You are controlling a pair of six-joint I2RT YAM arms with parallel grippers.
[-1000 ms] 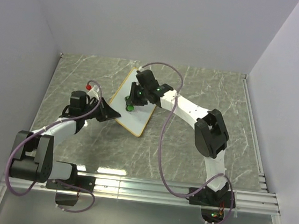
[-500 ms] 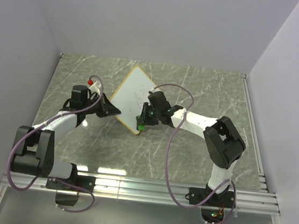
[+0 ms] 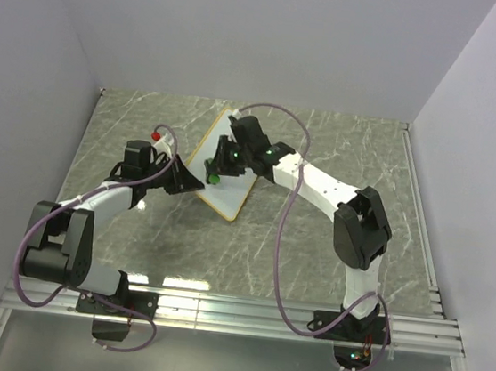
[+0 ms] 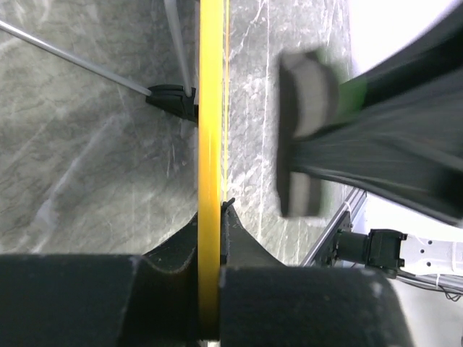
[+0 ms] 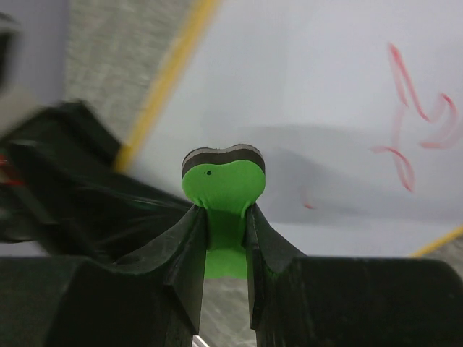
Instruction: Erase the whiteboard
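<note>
Scene: two arms are working over a grey marble table (image 3: 340,160).
Board: the whiteboard (image 3: 227,199) is sitting mid-table, turned diamond-wise, with one corner pointing at the arm bases and the opposite one at the back wall.
Long axis: this is hard to read from overhead; it seems to be running from the near corner out toward the far right.
Left claw: the left gripper (image 3: 191,182) is clamping shut on the board's yellow-wood frame (image 4: 210,144) at its left edge.
Right claw: the right gripper (image 5: 223,217) is pinching the green eraser (image 5: 223,184) by its waist, felt side facing the board.
Relation: the red marks (image 5: 412,108) are lying to the eraser's right, apart from it, on the white face.
Next move: it likely calls for a rightward sweep by the right arm, which is already over the board.
</note>
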